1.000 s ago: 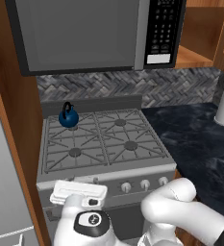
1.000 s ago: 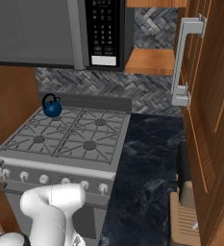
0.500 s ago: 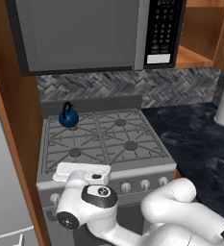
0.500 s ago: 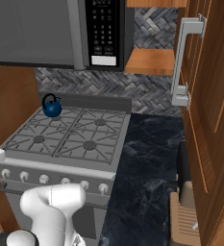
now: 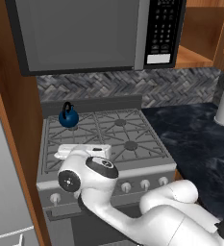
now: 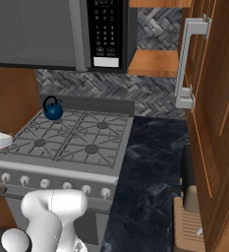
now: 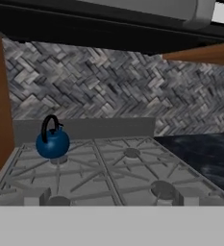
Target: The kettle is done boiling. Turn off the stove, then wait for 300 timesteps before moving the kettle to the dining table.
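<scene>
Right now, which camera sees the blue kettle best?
The hand view: the kettle looks biggest there, handle and round body clear, on the back left burner. The left base view and right base view show it smaller and farther off.

Glossy white rounded arm (image 5: pixel 132 216) with dark circular joint caps

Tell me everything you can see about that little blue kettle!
The kettle is small, round and glossy dark blue, with a black arched handle standing up over its top. It sits upright on the grey grate of the stove's back left burner, close to the grey back panel and the wooden wall beside it. Nothing but the grate touches it, and the robot's hand is well away from it.
</scene>
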You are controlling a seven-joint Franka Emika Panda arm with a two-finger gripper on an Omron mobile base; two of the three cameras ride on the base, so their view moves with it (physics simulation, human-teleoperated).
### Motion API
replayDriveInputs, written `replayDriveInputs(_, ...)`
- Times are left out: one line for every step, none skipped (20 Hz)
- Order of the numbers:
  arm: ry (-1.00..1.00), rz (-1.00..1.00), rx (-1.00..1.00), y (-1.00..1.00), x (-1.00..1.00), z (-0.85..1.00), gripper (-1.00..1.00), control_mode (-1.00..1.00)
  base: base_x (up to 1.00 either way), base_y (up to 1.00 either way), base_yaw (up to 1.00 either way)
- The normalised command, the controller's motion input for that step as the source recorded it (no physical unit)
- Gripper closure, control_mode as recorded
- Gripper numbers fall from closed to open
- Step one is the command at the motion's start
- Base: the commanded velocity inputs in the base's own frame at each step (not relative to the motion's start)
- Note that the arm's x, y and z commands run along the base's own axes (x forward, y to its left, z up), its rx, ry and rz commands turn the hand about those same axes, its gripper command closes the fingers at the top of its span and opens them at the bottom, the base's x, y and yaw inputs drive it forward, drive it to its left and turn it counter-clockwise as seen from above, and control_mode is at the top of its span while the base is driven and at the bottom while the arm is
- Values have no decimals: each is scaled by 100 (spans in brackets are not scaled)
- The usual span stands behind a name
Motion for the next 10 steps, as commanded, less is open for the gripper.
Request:
replayDriveInputs(7, 0, 8, -5, 6, 0, -100, -100, 0, 0, 0)
replayDriveInputs(7, 0, 9, -7, 8, 0, -100, -100, 0, 0, 0)
replayDriveInputs(6, 0, 9, -6, 16, 0, -100, -100, 0, 0, 0)
replayDriveInputs(9, 0, 9, 0, 29, 0, -100, -100, 0, 0, 0)
replayDriveInputs(11, -1, 9, 0, 50, 0, -100, -100, 0, 0, 0)
replayDriveInputs(12, -4, 9, 0, 57, 0, -100, -100, 0, 0, 0)
replayDriveInputs(12, -4, 9, 0, 57, 0, -100, -100, 0, 0, 0)
replayDriveInputs(13, -4, 8, 0, 55, 0, -100, -100, 0, 0, 0)
replayDriveInputs(13, -4, 8, 0, 52, 2, -100, -100, 0, 0, 0)
replayDriveInputs(14, -3, 8, 0, 50, 2, -100, -100, 0, 0, 0)
